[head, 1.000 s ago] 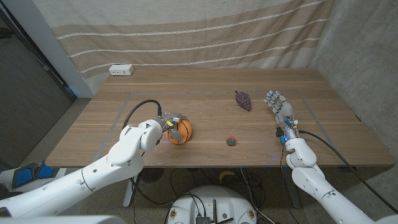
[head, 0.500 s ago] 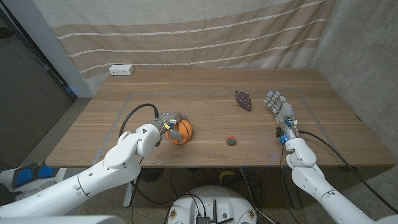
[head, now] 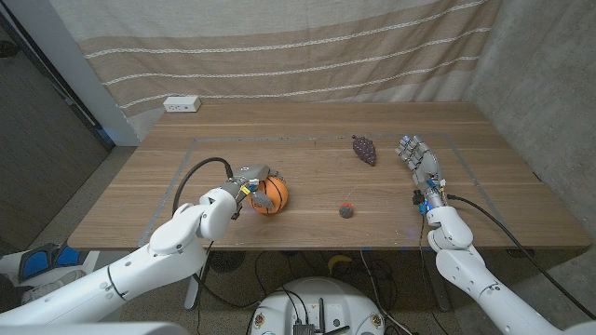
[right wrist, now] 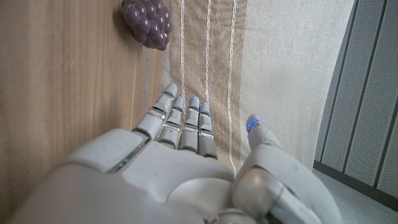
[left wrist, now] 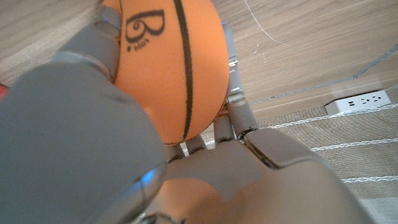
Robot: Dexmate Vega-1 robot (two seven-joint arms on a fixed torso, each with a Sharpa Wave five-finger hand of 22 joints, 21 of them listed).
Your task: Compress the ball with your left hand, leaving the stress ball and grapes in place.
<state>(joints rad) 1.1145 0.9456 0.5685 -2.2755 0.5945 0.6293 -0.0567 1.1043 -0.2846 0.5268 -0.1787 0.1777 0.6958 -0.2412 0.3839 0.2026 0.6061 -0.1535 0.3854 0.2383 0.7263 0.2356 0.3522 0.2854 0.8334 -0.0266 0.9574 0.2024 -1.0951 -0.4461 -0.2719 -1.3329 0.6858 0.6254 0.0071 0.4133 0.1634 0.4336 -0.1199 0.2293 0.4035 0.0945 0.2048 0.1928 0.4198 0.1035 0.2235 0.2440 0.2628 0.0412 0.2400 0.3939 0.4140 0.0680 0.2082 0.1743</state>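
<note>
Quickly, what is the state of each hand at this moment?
Left hand: fingers wrapped around the orange ball, gripping it.
Right hand: open, holding nothing.

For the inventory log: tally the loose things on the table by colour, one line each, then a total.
Orange: 1, the ball gripped by the left hand
Purple: 1, the grapes
Dark grey: 1, the small stress ball
White: 1, the power strip
Total: 4

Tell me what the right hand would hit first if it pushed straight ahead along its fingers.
Probably nothing on the table: the right hand points toward the far edge and the curtain behind it. The grapes lie off to its left, seemingly outside that line, though depth is unclear.
</note>
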